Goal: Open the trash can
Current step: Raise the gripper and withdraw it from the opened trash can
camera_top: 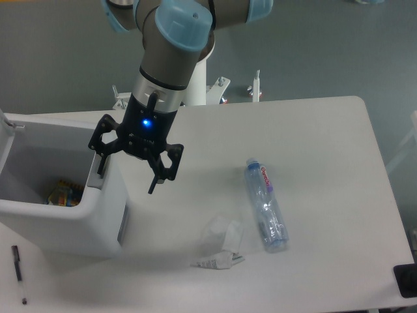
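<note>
The trash can is a large boxy white bin at the table's left. Its top is open and I can see into it; a colourful packet lies inside. A white upright piece at the far left edge looks like the raised lid. A grey strip shows on the bin's right side. My gripper is open and empty, hanging over the bin's right rim. One finger is over the rim and the other finger is outside the bin, above the table.
A clear plastic bottle lies on its side at mid-right. A crumpled clear wrapper lies to the right of the bin. A black pen lies at the front left. A black object sits at the front right corner.
</note>
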You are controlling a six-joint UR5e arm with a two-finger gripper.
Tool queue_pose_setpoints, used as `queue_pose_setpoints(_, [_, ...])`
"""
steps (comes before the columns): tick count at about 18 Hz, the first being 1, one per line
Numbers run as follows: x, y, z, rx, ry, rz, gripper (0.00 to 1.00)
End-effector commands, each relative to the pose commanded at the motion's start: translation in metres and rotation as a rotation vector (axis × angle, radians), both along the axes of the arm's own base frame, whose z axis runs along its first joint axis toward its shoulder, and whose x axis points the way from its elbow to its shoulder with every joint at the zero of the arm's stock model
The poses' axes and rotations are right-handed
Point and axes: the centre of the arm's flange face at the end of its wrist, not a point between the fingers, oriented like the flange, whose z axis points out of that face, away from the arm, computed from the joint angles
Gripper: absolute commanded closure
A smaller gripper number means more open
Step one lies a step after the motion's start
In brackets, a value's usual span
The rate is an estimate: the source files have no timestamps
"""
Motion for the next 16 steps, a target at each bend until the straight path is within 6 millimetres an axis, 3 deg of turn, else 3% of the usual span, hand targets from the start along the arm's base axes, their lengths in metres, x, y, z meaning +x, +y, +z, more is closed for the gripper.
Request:
queue_pose_setpoints(5, [-0.037,-0.016,0.012,0.021,0.027,0.058,0.0])
queue_pose_setpoints(7, [-0.05,-0.021,0.009,0.018,0.04,0.062,0.0])
queue_pose_setpoints(11, [-0.093,-0.029,-0.026,-0.055,0.087,0.061,0.0])
queue_pose_setpoints(14, [-0.127,-0.043,-0.036,-0.085,0.131,0.067,0.0])
queue_pose_setpoints(16, [-0.147,-0.042,-0.043,-0.085,0.15,0.052,0.0])
